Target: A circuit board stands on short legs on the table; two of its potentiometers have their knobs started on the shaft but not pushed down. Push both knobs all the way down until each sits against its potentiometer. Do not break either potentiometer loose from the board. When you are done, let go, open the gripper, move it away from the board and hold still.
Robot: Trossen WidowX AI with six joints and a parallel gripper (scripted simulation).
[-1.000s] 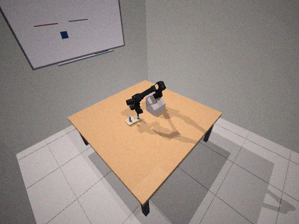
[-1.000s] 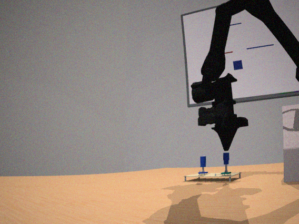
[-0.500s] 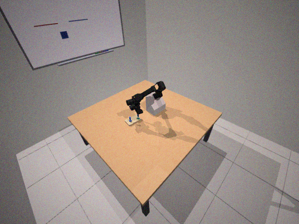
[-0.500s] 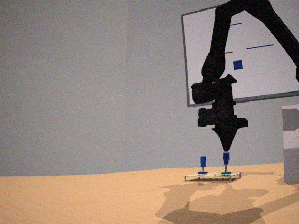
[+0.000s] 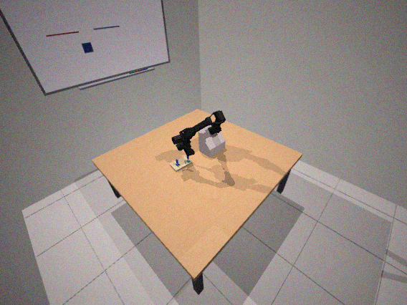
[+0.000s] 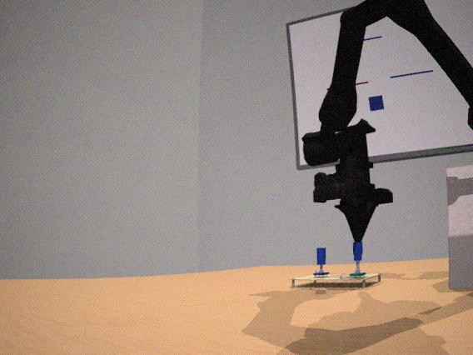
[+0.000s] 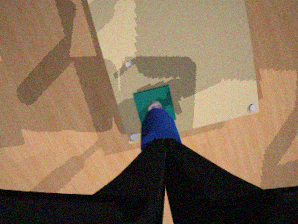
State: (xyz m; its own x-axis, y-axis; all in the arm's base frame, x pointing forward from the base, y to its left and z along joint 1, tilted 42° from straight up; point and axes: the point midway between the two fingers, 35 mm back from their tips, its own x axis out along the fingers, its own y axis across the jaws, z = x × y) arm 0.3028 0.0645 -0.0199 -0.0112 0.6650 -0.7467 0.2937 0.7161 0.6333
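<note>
1. Top view. Circuit board [image 5: 181,165] [image 6: 308,277] [image 7: 220,50] on the table [image 5: 215,207] [image 6: 125,317] [image 7: 265,175], a little left of the table's middle, on the near side of the arm [image 5: 197,127] [image 6: 347,58]. Two blue knobs stand on it: a left one [image 5: 177,162] [image 6: 321,256] and a right one [image 5: 188,157] [image 6: 357,251] [image 7: 160,129]. Claw [image 5: 190,155] [image 6: 358,241] [image 7: 162,148] over the right one. Too small here to judge contact.

2. Exterior view. Board level on its short legs. Both knobs ride high, bare shaft showing under each, so neither is seated. Left knob stands above the blue potentiometer [image 6: 321,273], well apart from the claw. Right knob is above the green potentiometer [image 6: 357,274] [image 7: 154,97]; claw tip meets its top, or very nearly. Both potentiometers look in place on the board.

3. Wrist view. Claw fully closed, fingers together, nothing held between them. Blue right knob directly under the tips, shaft and green base visible beyond it. Left knob out of this view.

4. Tally, my reading: lined up for the first push, no knob finished. Left to do: straight, measured press on the right knob, same on the left, then open, back off, hold still. An off-centre press could tilt a knob or strain its potentiometer.
</note>
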